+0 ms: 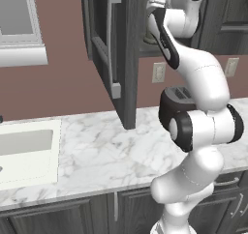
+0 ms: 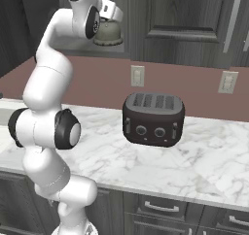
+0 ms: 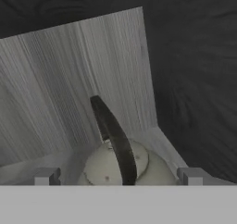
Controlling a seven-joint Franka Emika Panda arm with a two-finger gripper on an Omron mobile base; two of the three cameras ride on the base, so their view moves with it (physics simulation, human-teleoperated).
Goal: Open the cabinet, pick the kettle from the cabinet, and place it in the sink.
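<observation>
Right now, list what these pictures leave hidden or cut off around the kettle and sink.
- Kettle: in the right base view the robot's hand covers its top and handle; in the hand view the bottom edge cuts its body off.
- Kettle spout: cannot be made out.
- Gripper: just the two fingertips show, wide apart either side of the kettle handle.
- Sink: cut off by the left edge of the left base view; the tap is hidden.
</observation>
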